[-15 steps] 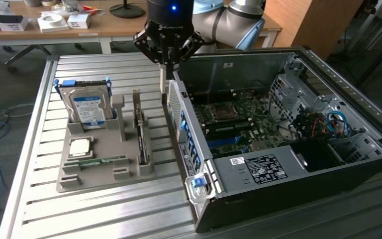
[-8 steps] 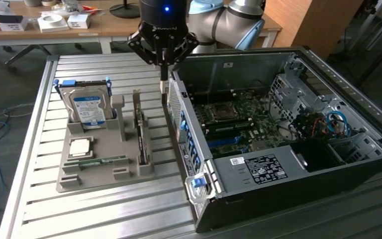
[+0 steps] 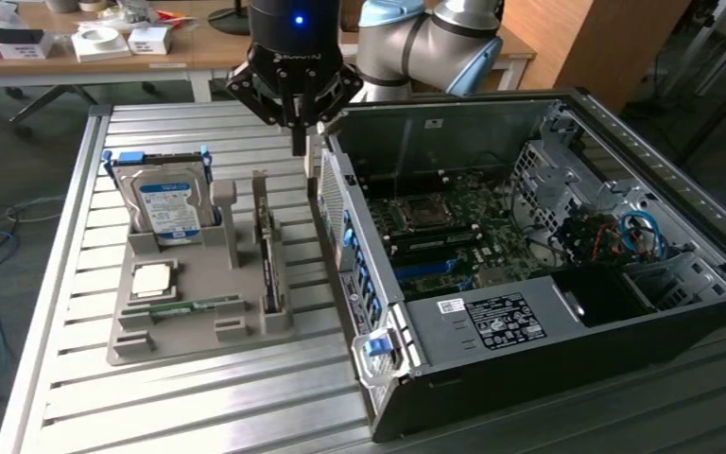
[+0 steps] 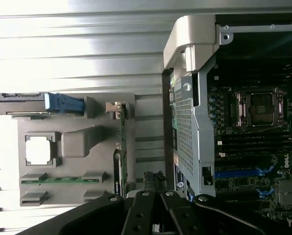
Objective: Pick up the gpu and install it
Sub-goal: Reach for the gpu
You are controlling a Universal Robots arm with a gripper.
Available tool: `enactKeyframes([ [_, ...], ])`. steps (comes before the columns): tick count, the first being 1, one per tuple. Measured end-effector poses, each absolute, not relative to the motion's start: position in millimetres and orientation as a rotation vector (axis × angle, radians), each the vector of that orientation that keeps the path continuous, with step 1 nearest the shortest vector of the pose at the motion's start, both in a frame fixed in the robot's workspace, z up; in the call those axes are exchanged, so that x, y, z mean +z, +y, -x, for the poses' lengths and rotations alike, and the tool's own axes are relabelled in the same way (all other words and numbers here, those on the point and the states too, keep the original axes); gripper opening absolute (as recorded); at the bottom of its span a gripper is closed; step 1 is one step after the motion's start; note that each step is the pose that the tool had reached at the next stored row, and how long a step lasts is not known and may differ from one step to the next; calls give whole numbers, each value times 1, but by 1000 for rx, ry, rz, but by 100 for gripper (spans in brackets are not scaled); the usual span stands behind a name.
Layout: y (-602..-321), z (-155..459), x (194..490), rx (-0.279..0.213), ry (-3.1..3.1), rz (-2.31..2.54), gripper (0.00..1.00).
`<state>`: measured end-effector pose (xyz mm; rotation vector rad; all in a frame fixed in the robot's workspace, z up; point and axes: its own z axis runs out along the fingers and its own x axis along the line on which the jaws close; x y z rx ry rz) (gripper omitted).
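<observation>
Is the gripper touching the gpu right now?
Apart. The exterior view shows the gripper hanging above the gpu, with bare table visible between them.

In the exterior view the gpu [image 3: 267, 255], at three o'clock from the hard drive [image 3: 169, 203], stands edge-on in the grey holder [image 3: 174, 345], so its broad faces barely show, and the arm [image 3: 433, 38] is cut off at twelve o'clock. The print on the white label [image 3: 495, 319] at four o'clock is too small to read; in the wrist view glare bleaches the square chip [image 4: 38, 150] blank
</observation>
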<state>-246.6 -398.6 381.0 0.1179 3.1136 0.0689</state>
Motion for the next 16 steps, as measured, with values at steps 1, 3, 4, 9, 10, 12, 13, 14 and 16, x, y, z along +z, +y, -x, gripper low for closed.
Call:
enactKeyframes([
  [1, -399, 247, 381, 69, 3114, -118, 11],
  [3, -399, 247, 381, 69, 3114, -118, 11],
  [4, -399, 247, 381, 69, 3114, -118, 11],
  [9, -399, 257, 381, 69, 3114, -118, 11],
  [10, -399, 260, 380, 69, 3114, -118, 11],
  [12, -399, 264, 380, 69, 3114, -118, 11],
  [13, -399, 266, 380, 69, 3114, -118, 11],
  [14, -399, 267, 380, 69, 3114, -118, 11],
  [16, -399, 270, 379, 69, 3114, -118, 11],
])
